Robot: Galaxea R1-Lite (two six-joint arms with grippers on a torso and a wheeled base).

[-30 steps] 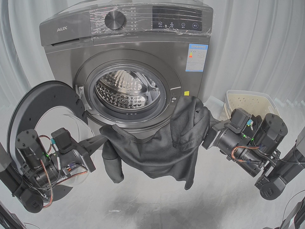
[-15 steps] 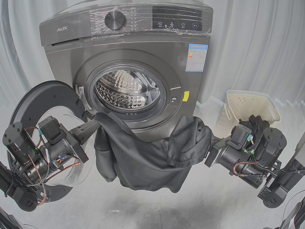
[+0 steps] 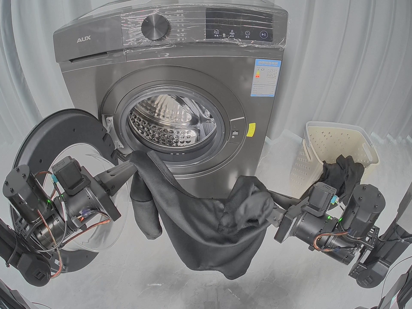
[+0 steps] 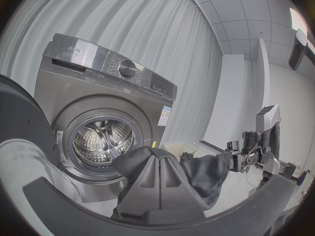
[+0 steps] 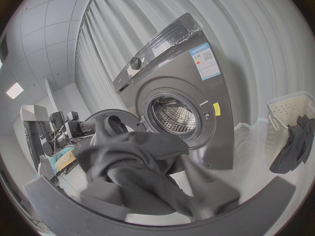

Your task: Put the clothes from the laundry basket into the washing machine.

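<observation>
The left end effector is clenched on one edge of the black garment. In the left wrist view its two fingers press together with the cloth bunched over their tips. It sits low in front of the washing machine, just below the rim of the drum opening and beside the hinge of the open door.

The right end effector is opening around the other end of the same garment. Its fingers are spread apart, with one in plain view beside a thick wad of fabric. It sits lower than the left one, off the machine's front right corner and near the laundry basket.

Between the two, the garment hangs in a deep sag across the lower front panel of the machine, entirely outside the drum. One sleeve-like part dangles just under the left end effector, and the lowest fold hangs near the floor; whether it touches cannot be told.

The drum shows bare metal. The door is swung fully open toward the robot's left.

The pale basket stands on the floor to the right of the machine, tilted slightly. A second dark garment is draped over its near rim, partly inside and partly hanging outside. A light curtain runs behind everything.
</observation>
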